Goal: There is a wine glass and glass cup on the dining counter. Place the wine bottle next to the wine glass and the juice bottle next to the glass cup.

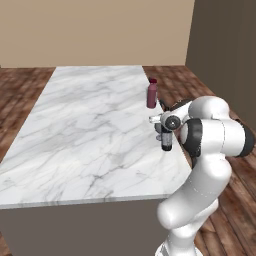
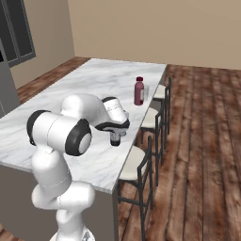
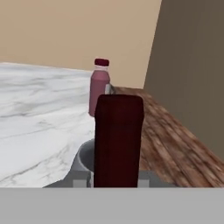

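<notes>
The gripper [image 1: 166, 141] is open around the wine bottle [image 3: 118, 140]; the juice bottle [image 1: 152, 93] stands beyond.

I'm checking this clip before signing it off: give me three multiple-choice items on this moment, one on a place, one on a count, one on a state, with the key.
1. Where does the juice bottle stand on the dining counter?
A. near the edge with the stools
B. at the middle of the top
C. at the corner by the window

2. How many stools stand along the counter in the right base view?
A. one
B. three
C. five

3. What is the state of the gripper?
A. open above the bare top
B. open around the wine bottle
C. shut on the juice bottle

Key: 1 A, it stands by the counter's edge just above a stool; 2 B, three seats line that side; 3 B, the dark bottle sits upright between the fingers in the hand view, with the wine glass right behind it.
</notes>
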Robot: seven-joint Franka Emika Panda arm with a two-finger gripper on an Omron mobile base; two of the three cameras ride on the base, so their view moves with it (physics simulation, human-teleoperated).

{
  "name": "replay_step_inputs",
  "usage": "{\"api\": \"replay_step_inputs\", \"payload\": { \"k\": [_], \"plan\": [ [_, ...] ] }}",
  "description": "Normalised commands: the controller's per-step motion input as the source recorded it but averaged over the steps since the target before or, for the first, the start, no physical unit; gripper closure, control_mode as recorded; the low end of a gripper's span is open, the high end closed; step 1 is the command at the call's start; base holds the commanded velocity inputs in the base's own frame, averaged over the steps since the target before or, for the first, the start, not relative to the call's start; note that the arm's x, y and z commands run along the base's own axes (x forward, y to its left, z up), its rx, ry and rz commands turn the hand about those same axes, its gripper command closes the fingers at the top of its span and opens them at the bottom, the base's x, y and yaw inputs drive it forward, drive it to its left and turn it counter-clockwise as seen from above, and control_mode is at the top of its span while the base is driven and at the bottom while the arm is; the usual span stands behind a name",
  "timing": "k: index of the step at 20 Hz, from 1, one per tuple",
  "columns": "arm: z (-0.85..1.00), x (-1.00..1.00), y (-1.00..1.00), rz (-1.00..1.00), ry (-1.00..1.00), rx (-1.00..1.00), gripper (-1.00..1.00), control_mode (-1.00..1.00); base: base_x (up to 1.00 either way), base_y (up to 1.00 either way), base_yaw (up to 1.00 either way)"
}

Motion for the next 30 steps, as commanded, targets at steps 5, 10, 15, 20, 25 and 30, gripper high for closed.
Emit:
{"api": "replay_step_inputs", "payload": {
  "k": [5,10,15,20,25,30],
  "plan": [
    [-0.24,-0.25,-0.03,0.00,-0.01,0.00,1.00,-1.00,0.00,0.00,0.00],
    [-0.25,-0.09,-0.01,0.00,0.00,0.00,1.00,-1.00,0.00,0.00,0.00],
    [-0.25,-0.01,0.00,-0.01,0.00,0.00,1.00,-1.00,0.00,0.00,0.00],
    [-0.28,0.00,0.04,-0.02,0.00,0.00,1.00,-1.00,0.00,0.00,0.00],
    [-0.25,-0.01,0.02,-0.04,0.00,0.00,-1.00,-1.00,0.00,0.00,0.00],
    [-0.17,-0.04,0.00,-0.06,0.00,0.00,-1.00,-1.00,0.00,0.00,0.00]
  ]
}}
